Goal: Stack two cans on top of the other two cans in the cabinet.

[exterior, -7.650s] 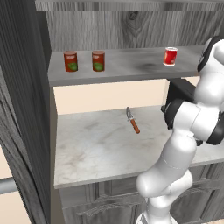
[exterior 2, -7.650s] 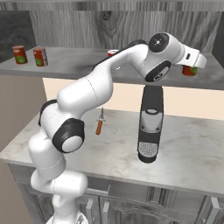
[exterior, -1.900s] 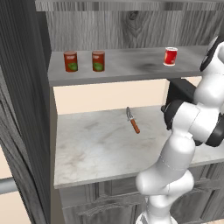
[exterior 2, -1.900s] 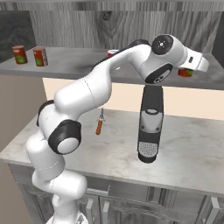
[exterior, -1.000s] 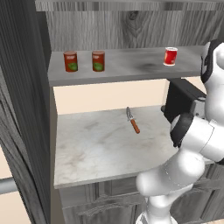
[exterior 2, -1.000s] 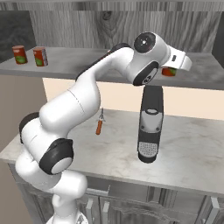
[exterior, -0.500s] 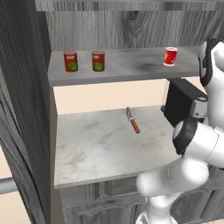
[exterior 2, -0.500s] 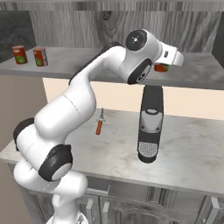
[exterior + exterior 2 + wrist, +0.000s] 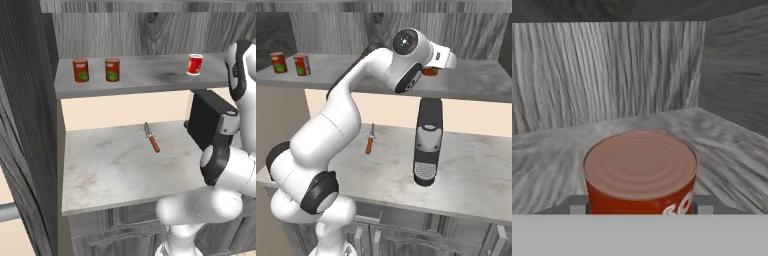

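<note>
The cabinet [image 9: 150,80] shelf carries two green-label cans [image 9: 80,70] at its left end; well apart, near the right side panel, stands a red can [image 9: 640,172] between the end effector [image 9: 640,206] fingers. The jaw is closed on it. Risk: an off-centre or weak grip lets this can tip or slip in transit, striking the table [image 9: 115,170] or knife [image 9: 151,137]

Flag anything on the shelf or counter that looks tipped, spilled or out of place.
Nothing is tipped or spilled. The two cans at the shelf's left end and the white-banded can near its middle stand upright. One oddity: an orange-handled knife lies loose on the marble counter beside the coffee machine.
</note>
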